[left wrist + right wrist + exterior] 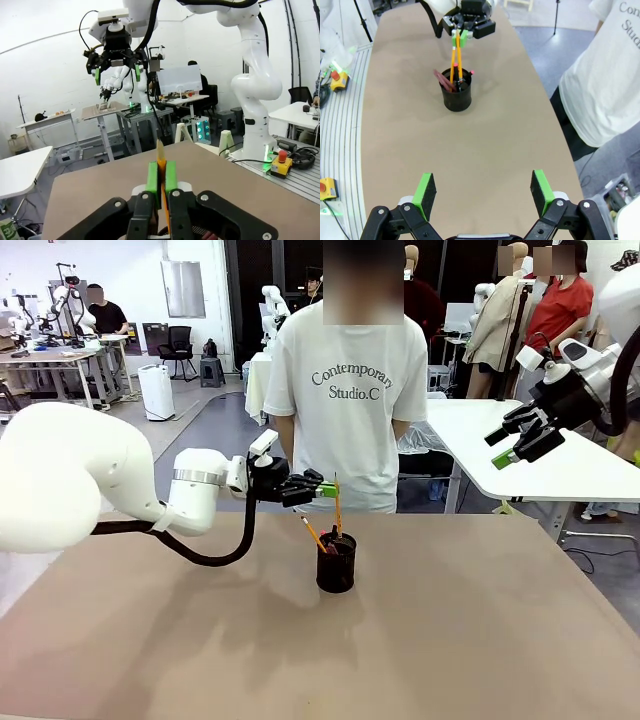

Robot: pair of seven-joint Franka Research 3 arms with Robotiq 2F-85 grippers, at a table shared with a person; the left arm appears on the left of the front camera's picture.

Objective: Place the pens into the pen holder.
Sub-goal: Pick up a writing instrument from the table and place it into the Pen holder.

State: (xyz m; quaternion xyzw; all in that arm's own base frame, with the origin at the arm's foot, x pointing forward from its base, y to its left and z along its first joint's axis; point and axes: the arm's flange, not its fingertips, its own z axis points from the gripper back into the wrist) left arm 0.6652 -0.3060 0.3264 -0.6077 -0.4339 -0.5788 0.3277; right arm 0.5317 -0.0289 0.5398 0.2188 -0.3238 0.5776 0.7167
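While the left claw [328, 489] pinches the yellow-orange pencil [338, 508], right claw [482, 192] gapes.

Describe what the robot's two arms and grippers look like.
Both arms are glossy white with rounded joints. The left arm has a silver wrist ring and a black cable looping beneath it. Each gripper, left gripper and right gripper, is black with green-padded fingers.

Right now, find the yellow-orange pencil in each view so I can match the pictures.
Front view: yellow-orange pencil upright at centre, pinched by the left claw, its lower end in the pen holder.
Left wrist view: bottom centre, clamped between the green pads.
Right wrist view: top centre, above the holder.
Shared landmark: the left claw gripping it.
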